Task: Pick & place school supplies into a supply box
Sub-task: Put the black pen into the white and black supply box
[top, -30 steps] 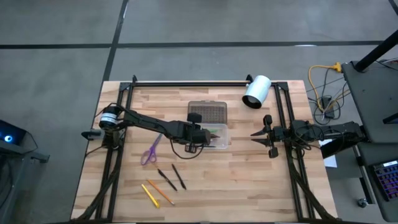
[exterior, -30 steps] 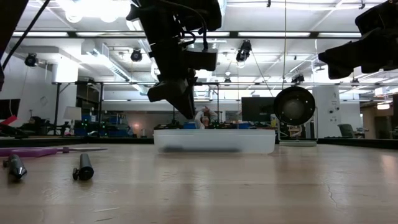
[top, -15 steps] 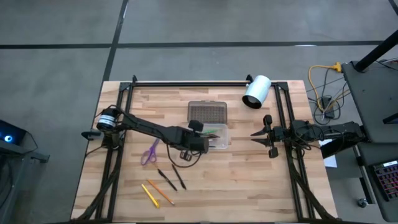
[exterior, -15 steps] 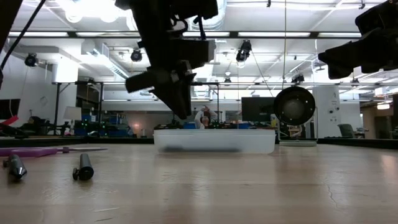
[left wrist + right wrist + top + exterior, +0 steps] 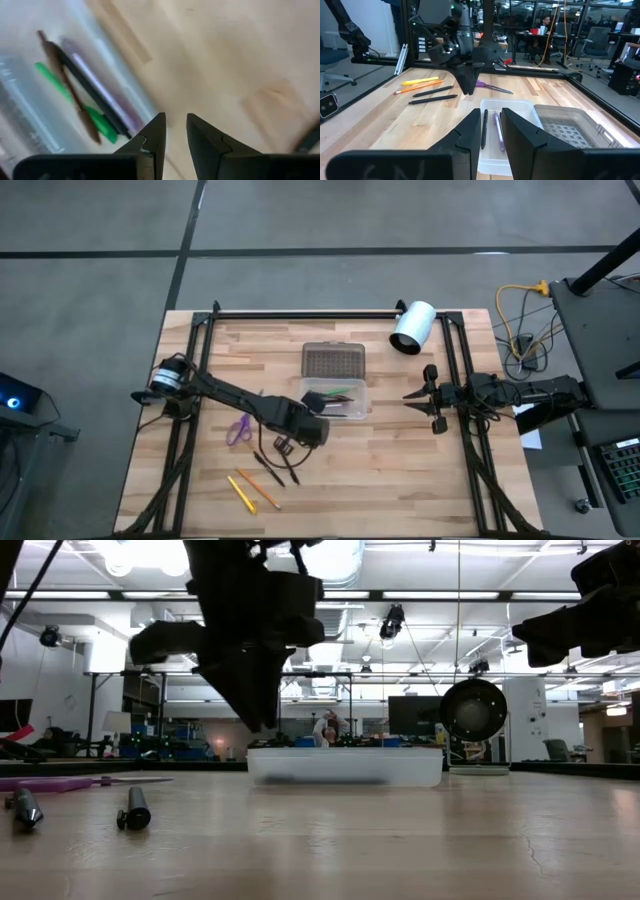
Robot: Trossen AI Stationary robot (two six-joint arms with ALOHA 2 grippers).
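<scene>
The clear supply box stands at mid-table with its dotted lid lying open on the far side. A green, a brown, a dark and a purple pen lie inside it. My left gripper hangs above the wood just near and left of the box. It points steeply down and is narrowly open, with nothing between its fingers. Purple scissors, two dark pens and yellow and orange pencils lie flat on the table. My right gripper waits at the right, narrowly open and holding nothing.
A white cylinder lies at the far right of the table. Black frame rails run along both sides. Bare wood stretches between the box and the near edge. In the low view the left gripper hangs above the tabletop.
My left gripper has drawn back from over the supply box toward the table's near edge and a little left, toward the loose pens. It has rolled about its own axis as it went. Nothing on the table has moved.
</scene>
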